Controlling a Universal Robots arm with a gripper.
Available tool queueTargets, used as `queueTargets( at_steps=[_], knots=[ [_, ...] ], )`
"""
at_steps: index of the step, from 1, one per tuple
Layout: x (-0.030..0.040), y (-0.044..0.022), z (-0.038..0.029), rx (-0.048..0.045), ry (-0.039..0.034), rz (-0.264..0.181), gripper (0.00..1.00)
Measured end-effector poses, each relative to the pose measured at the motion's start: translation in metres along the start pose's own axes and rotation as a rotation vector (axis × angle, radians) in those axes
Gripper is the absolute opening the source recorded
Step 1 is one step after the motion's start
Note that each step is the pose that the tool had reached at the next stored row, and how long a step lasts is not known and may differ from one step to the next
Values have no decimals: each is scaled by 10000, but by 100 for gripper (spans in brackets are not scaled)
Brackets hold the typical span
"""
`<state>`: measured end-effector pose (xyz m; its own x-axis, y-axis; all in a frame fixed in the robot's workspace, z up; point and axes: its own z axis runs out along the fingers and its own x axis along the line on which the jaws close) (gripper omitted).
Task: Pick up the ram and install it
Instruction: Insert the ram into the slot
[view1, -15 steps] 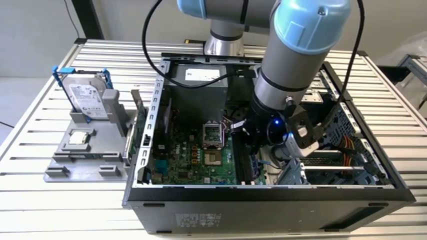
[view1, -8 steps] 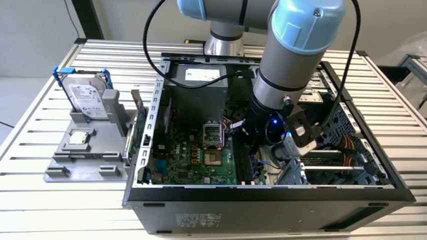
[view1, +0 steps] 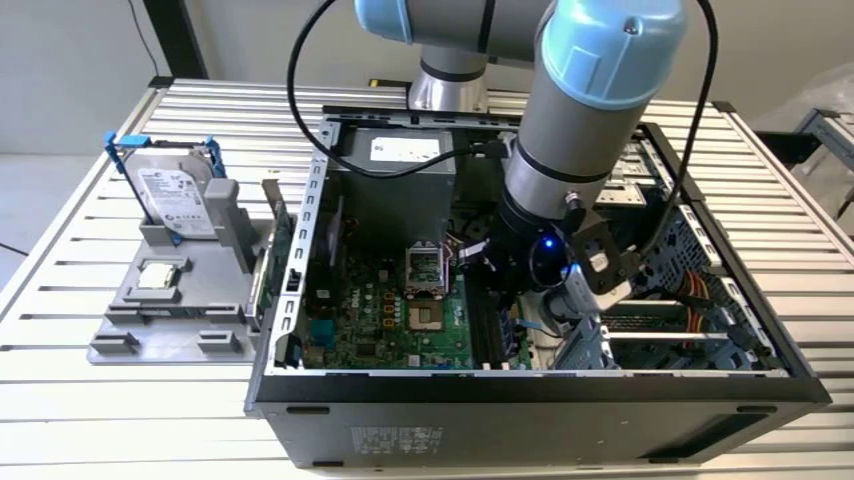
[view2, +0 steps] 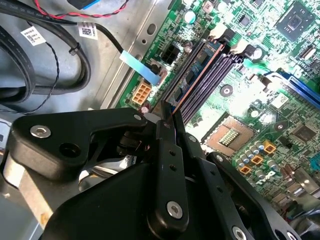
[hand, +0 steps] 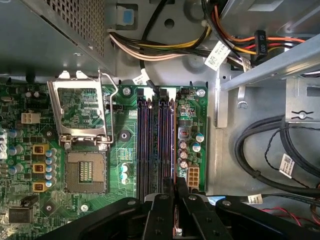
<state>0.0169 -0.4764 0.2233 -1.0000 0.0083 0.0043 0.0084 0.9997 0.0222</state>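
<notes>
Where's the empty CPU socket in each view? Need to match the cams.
Exterior view: CPU socket mid-motherboard, to the exterior view's left of the arm.
Second wrist view: socket alongside the memory slots.
First wrist view: socket next to its raised lid.
Shared landmark: the memory slots.

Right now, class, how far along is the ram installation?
Done: the ram is picked up and carried to the motherboard's memory slots. In hand: the fingers grip it, aligned along the outermost slot. Left: full seating isn't evident; fingers not released.
</notes>
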Motion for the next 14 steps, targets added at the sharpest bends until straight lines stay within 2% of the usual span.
queueTargets(
  at_steps=[9,14],
  knots=[
    [-5,38,36,51,15,23,0],
    [-39,40,38,58,18,110,0]
  ],
)
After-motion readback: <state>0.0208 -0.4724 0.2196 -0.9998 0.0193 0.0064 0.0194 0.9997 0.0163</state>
